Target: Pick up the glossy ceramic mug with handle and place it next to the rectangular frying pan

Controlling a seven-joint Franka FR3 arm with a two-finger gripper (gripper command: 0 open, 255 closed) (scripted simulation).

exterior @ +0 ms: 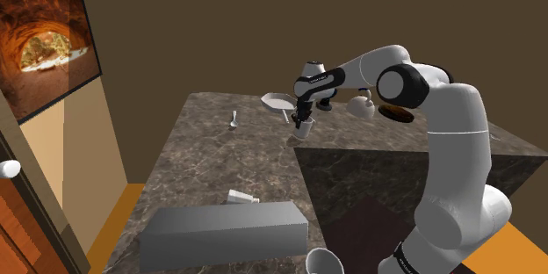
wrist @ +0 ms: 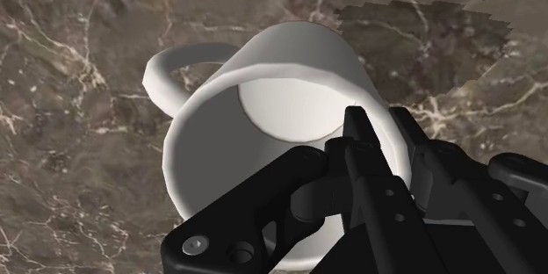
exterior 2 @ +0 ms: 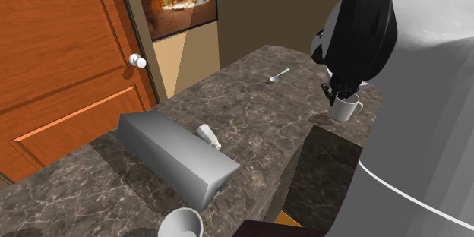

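White mug (exterior: 305, 126) stands upright on the dark marble counter (exterior: 211, 149), near the white rectangular pan (exterior: 278, 101), which lies just behind it in the shoulder view. My gripper (exterior: 302, 112) is down on the mug from above. On the wrist feed one finger (wrist: 358, 145) sits inside the rim and the other outside, pinched on the wall across from the handle (wrist: 162, 66). I can't tell whether the mug is off the stone. A spoon (exterior: 234, 121) lies further to the shoulder view's left. A grey box (exterior: 224, 227), a small bottle (exterior: 241, 197) touching it and a bowl (exterior: 323, 262) sit at the counter's near end.
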